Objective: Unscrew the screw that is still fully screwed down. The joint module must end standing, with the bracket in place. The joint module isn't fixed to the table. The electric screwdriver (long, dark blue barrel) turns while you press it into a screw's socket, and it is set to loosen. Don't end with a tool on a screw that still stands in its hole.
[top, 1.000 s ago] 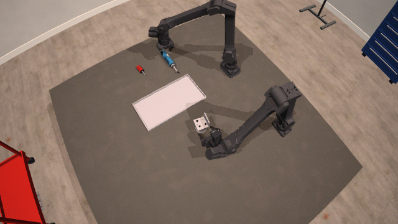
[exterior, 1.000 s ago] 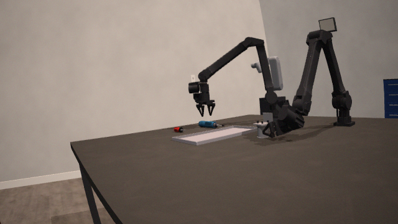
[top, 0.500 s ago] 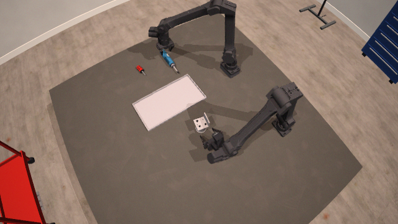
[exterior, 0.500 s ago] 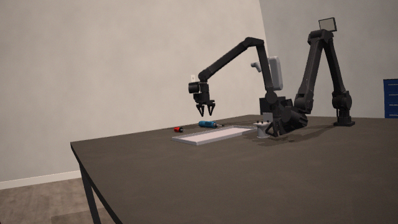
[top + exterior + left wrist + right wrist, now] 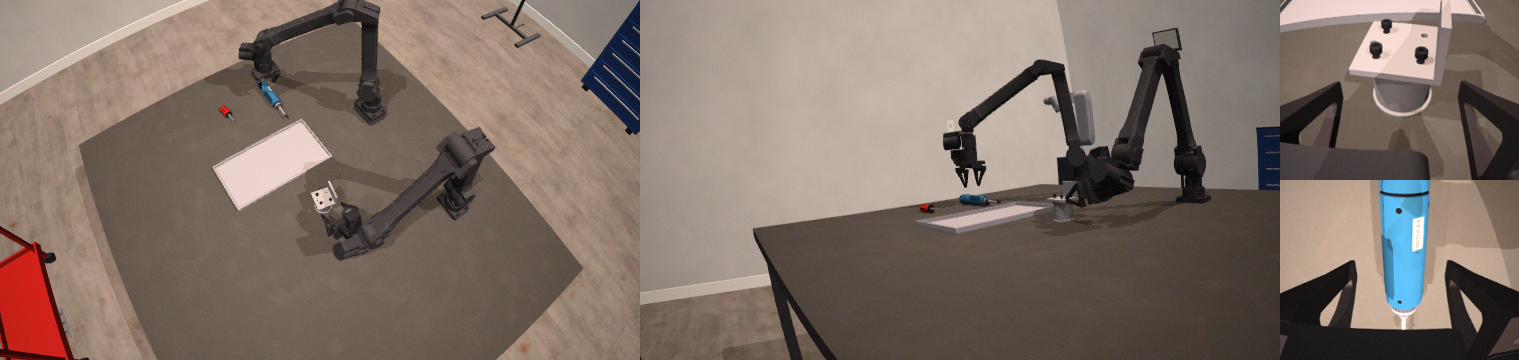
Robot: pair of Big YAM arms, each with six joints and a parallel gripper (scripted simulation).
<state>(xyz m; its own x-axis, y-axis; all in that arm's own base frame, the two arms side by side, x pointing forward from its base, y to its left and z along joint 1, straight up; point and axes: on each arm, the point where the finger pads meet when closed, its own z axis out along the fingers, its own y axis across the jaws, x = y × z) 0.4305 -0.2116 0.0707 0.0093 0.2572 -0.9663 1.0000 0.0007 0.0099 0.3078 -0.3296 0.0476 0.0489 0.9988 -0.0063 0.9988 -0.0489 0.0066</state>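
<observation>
The joint module (image 5: 1063, 212) (image 5: 1400, 94) stands upright, a grey cylinder. The white bracket (image 5: 1069, 188) (image 5: 1402, 42) lies on top, its upright plate at the right in the left wrist view. Three black screws (image 5: 1375, 48) (image 5: 1421, 53) (image 5: 1386, 24) stand in it, with shank visible under their heads. A fourth hole (image 5: 1424, 35) shows no head. My left gripper (image 5: 335, 212) (image 5: 1400, 88) is open beside the module, holding nothing. The blue electric screwdriver (image 5: 271, 95) (image 5: 974, 199) (image 5: 1404, 252) lies on the table under my right gripper (image 5: 972, 186) (image 5: 1400, 267), which is open above it.
A white shallow tray (image 5: 272, 165) (image 5: 956, 230) lies between the blue screwdriver and the module. A small red screwdriver (image 5: 225, 111) (image 5: 926, 208) lies beside the blue one. The left arm reaches to the module from the right side of the top view.
</observation>
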